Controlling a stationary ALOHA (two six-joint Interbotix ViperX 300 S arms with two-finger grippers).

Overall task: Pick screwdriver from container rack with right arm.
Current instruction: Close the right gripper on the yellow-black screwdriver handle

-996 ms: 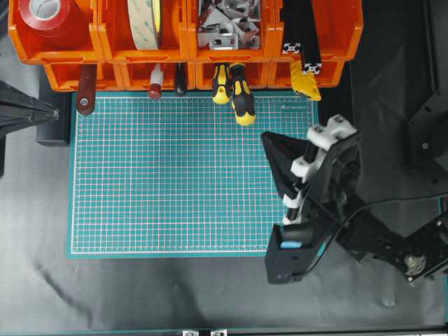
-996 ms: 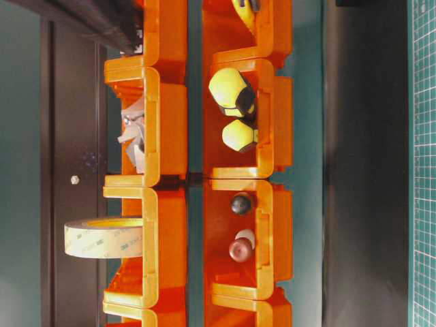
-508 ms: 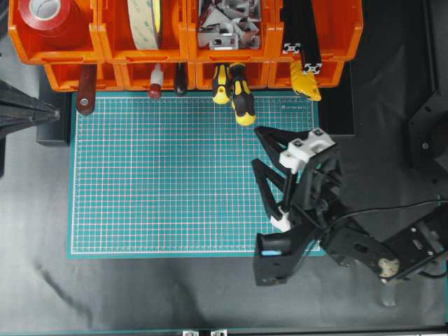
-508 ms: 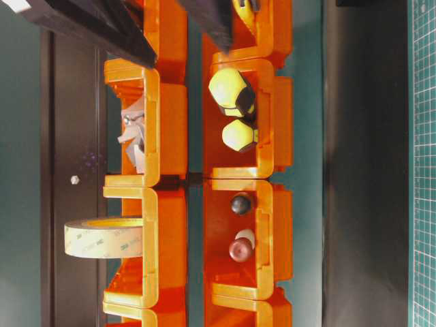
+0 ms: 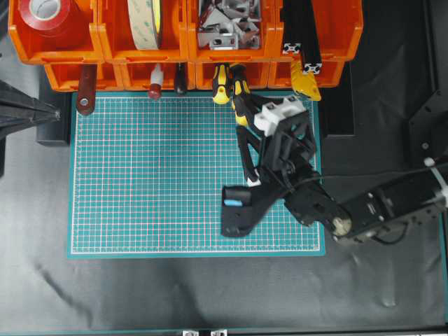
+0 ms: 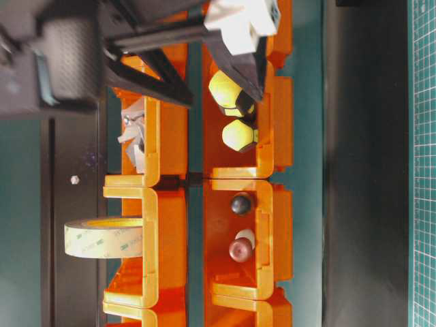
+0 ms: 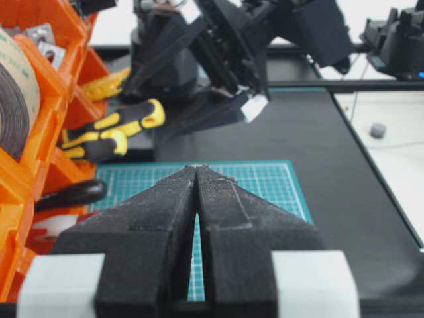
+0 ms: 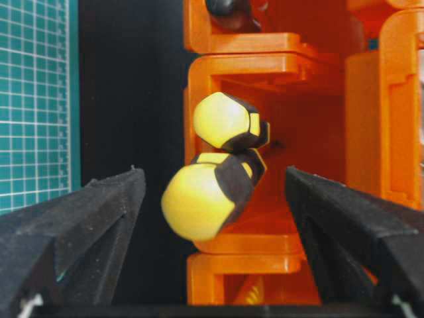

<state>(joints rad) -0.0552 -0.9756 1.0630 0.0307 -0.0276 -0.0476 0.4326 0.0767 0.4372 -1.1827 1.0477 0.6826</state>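
Rigid, moderate-weight screwdriver jutting from rack; best gripped across chunky handle; right gripper spread wide astride it, not touching.

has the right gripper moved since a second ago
Yes. In the overhead view the right gripper has swung up and left across the green mat toward the container rack, now open at the screwdriver handle.

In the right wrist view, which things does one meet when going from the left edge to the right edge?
Green gridded cutting mat → left black finger of the open right pincer → large yellow-and-black screwdriver handle → right black finger.
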